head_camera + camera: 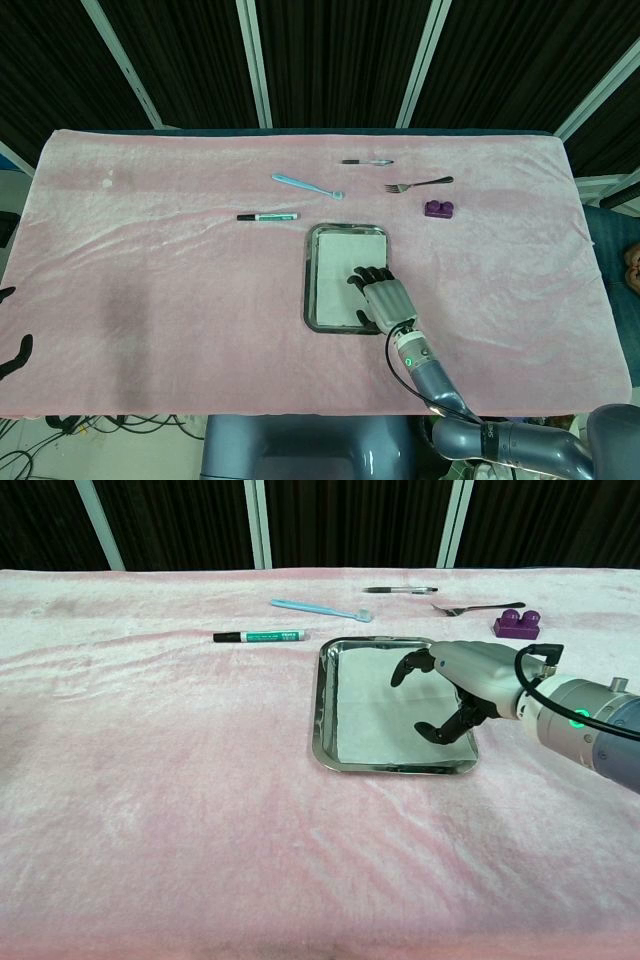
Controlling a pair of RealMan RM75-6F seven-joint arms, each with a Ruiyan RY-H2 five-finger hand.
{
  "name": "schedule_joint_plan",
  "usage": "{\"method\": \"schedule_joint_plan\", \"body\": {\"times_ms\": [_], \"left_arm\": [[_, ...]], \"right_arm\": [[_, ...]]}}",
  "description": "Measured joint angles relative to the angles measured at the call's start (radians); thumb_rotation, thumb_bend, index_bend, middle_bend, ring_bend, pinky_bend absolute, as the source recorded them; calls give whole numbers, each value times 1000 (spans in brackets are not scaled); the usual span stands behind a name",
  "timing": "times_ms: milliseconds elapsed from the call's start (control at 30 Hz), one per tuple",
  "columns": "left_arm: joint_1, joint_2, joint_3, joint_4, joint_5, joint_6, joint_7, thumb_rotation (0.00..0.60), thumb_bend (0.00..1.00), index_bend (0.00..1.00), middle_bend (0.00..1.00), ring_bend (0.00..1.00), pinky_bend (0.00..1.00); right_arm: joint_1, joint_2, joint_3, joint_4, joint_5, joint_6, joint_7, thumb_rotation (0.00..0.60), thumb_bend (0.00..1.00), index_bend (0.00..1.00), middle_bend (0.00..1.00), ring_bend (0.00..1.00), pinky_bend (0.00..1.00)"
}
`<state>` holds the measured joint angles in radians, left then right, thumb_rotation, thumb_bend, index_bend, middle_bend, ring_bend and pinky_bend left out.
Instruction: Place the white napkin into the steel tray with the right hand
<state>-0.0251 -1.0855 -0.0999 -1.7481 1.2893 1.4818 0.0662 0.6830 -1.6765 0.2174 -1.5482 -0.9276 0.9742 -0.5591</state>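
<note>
The white napkin [335, 268] [372, 702] lies flat inside the steel tray [309, 290] [318, 712] at the table's middle. My right hand [381, 298] [466, 683] hovers over the tray's right half, above the napkin's right edge. Its fingers are spread and curved downward with nothing between them. Whether any fingertip touches the napkin is unclear. Two dark finger-like tips of my left hand [12, 352] poke in at the far left edge of the head view; its state is hidden.
Beyond the tray lie a green marker [266, 216] [258, 636], a light-blue toothbrush [307, 185], a pen [366, 161], a fork [418, 184] and a purple brick [438, 209] [517, 623]. A pink cloth covers the whole table.
</note>
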Motion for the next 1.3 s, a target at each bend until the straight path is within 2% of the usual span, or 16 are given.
{"method": "schedule_joint_plan", "body": {"times_ms": [567, 1300], "left_arm": [[1, 3, -1, -1, -1, -1, -7, 600, 396, 151, 47, 0, 0], [0, 4, -1, 1, 0, -2, -9, 600, 396, 151, 46, 0, 0]], "right_arm": [[70, -64, -8, 100, 110, -37, -38, 600, 357, 263, 155, 166, 156], [113, -86, -27, 126, 167, -39, -51, 600, 357, 261, 155, 166, 156]]}}
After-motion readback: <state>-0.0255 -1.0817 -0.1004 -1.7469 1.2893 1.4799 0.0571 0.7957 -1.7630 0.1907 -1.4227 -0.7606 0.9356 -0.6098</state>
